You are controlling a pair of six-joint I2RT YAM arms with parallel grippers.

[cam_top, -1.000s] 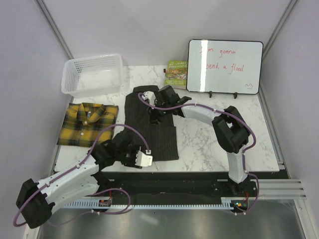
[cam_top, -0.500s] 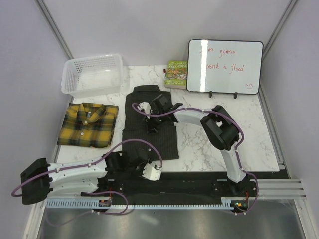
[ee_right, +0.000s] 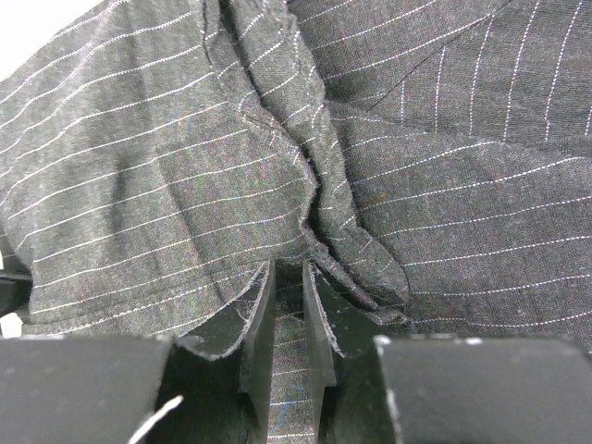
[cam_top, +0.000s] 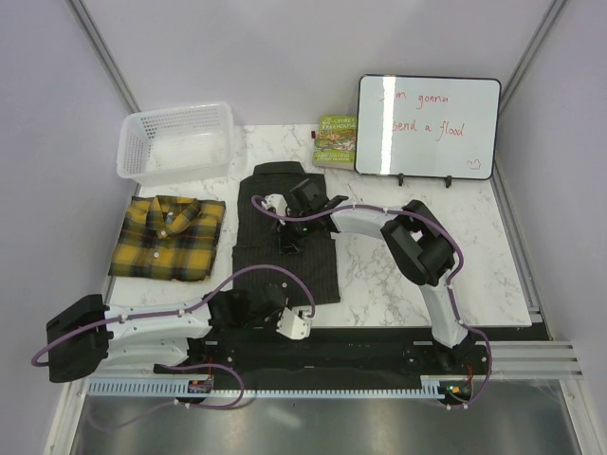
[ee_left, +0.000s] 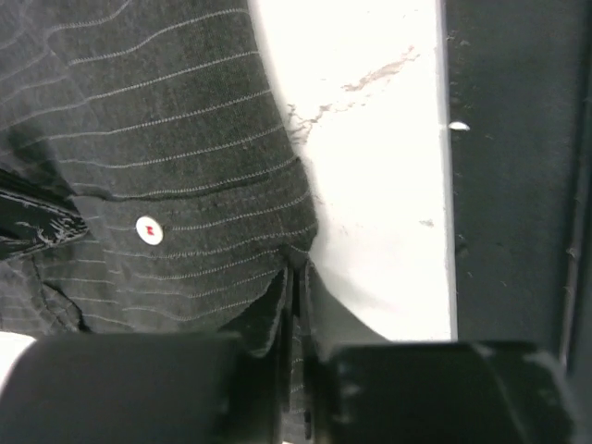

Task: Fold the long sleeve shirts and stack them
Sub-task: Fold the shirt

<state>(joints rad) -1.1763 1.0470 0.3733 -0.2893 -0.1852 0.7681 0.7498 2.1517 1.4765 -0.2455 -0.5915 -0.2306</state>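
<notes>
Cloth of the pinstriped shirt (cam_top: 311, 267) looks soft, light, floppy; left pincer (ee_left: 296, 277) pinches its hem corner, right pincer (ee_right: 289, 277) pinches a fold; seams probably hold best.

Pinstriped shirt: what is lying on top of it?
The right gripper pinches the pinstriped shirt mid-body; the left gripper clamps its near hem. Cloth beneath the right arm is hidden.

whiteboard (cam_top: 428, 126), beyond and right of the right claw (cam_top: 287, 237), reads in red "i'm gonna send a flood"; book (cam_top: 336, 139) cover illegible.
</notes>
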